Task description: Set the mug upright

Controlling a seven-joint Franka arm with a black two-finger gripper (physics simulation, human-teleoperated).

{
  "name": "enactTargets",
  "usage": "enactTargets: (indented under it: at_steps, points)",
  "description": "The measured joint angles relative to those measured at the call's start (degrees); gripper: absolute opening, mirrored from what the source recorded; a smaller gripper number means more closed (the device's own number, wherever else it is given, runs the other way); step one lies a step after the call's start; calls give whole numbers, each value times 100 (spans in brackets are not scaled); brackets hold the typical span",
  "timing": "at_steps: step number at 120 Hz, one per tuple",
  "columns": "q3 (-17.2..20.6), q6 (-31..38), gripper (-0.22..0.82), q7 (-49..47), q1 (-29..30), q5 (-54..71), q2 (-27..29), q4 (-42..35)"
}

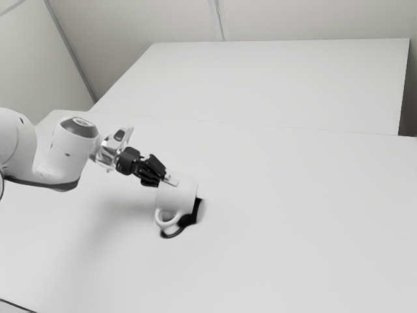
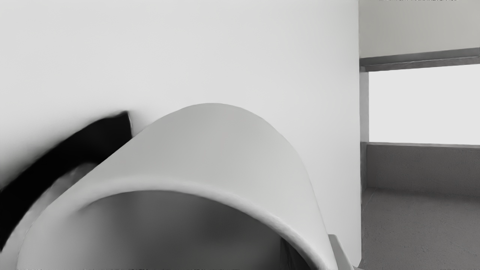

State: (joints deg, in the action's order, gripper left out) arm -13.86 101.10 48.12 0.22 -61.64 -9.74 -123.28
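The gripper [image 1: 171,178] pinches one wall of the mug [image 1: 178,194], which is tilted at the table [image 1: 293,215], mouth toward the hand. With so little wall gripped, its weight could swivel it during turning; lowered crooked, the handle [image 1: 167,224] might catch first and topple it.

A white table [image 1: 293,228] near pale walls [image 1: 313,16]
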Motion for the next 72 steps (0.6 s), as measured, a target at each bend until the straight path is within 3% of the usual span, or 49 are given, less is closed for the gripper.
enactTargets:
  at_steps: [31, 72]
  points:
    - [5, 511, -13, -341, -114, 599, 493, 13]
    - [-12, 1345, -13, -2022, -657, 2763, 980, 6]
